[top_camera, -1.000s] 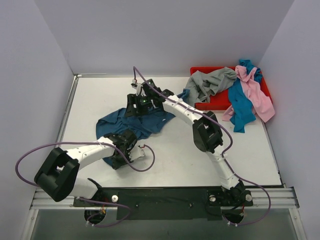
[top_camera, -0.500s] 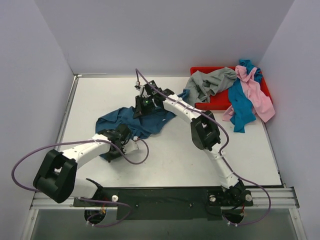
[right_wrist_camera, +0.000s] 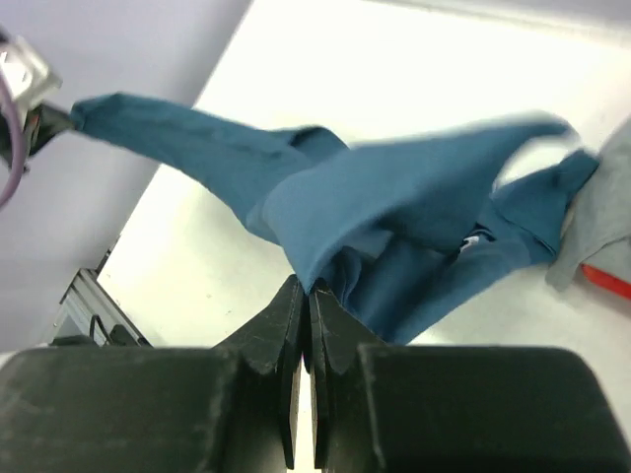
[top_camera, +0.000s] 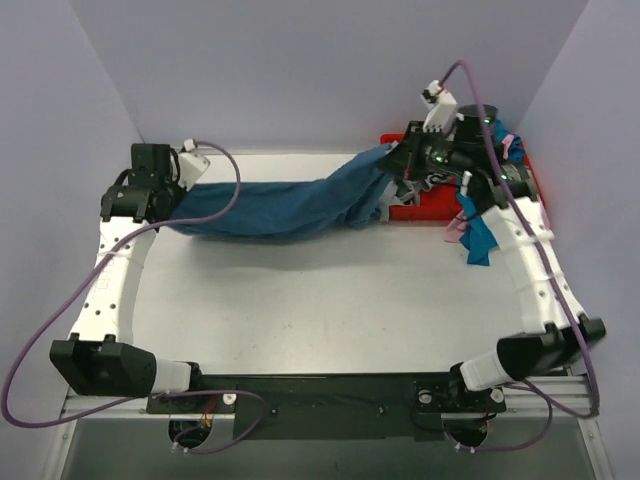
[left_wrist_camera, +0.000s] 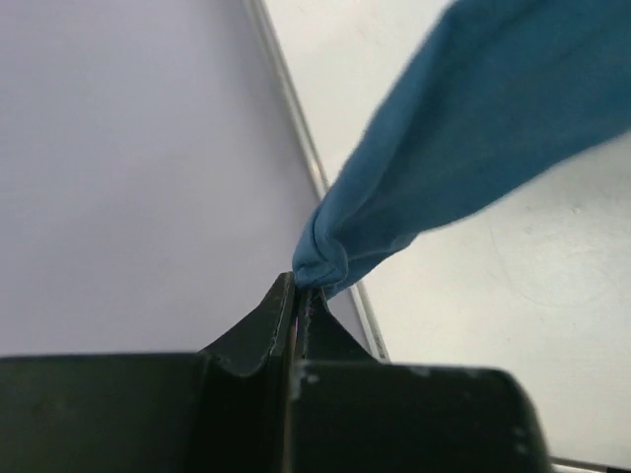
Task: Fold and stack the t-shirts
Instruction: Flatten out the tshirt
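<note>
Top: dark teal t-shirt [top_camera: 280, 205] is strung across the far side of the table [top_camera: 330, 300]. Long axis runs left-right, with the right end higher, by the red tray [top_camera: 428, 208]. It sags mid-span; can't tell if it touches. left gripper [top_camera: 168, 198] has one end, right gripper [top_camera: 400, 165] the other.

Left wrist: left gripper [left_wrist_camera: 298, 291] is pinched closed on a small bunched corner. Thin bite, so more tension could pull it out.

Right wrist: right gripper [right_wrist_camera: 308, 291] is clamped on a fold, with cloth twisted below it. Laid down like this it lands roped, not flat. A loose tail hangs just beside the grey t-shirt [right_wrist_camera: 603, 197] and could snag it.
</note>
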Available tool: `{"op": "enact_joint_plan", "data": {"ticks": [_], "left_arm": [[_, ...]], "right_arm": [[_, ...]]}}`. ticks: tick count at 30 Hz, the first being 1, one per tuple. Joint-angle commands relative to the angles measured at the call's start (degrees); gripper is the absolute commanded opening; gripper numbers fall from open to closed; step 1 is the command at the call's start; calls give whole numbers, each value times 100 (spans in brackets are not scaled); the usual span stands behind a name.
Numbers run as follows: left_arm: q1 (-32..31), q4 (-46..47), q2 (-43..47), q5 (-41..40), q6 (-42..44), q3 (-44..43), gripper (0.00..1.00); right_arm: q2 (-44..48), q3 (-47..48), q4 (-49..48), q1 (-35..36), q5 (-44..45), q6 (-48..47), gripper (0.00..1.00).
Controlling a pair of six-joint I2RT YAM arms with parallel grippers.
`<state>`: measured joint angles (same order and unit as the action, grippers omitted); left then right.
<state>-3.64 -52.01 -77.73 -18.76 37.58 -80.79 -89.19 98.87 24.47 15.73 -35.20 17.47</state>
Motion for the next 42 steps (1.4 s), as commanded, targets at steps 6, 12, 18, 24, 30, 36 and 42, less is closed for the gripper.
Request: {"op": "enact_joint_plan", "data": {"ticks": [6, 12, 18, 24, 30, 36, 42], "left_arm": [[21, -556, 162, -452, 109, -2984, 0], [12, -188, 373, -1067, 380, -3961, 0], [-172, 524, 329, -1999, 1101, -4647, 0], [-93, 255, 233, -2194, 858, -4796, 0], [109, 287, -48, -1544, 381, -4061, 0], [284, 946, -1233, -990, 364, -4811, 0], [320, 1385, -2868, -892, 381, -6850, 0]], "right_arm": [[1684, 755, 655, -262, -136, -973, 0], [2642, 1125, 664, -298, -84, -1141, 0], [2785, 1705, 542, -298, 75, -1132, 0], [2214, 2172, 305, -298, -267, -1185, 0], [811, 2601, -179, -421, -232, -914, 0], [-1125, 4139, -1335, -798, -497, 316, 0], [-2022, 4585, -3071, -887, 258, 1171, 0]]}}
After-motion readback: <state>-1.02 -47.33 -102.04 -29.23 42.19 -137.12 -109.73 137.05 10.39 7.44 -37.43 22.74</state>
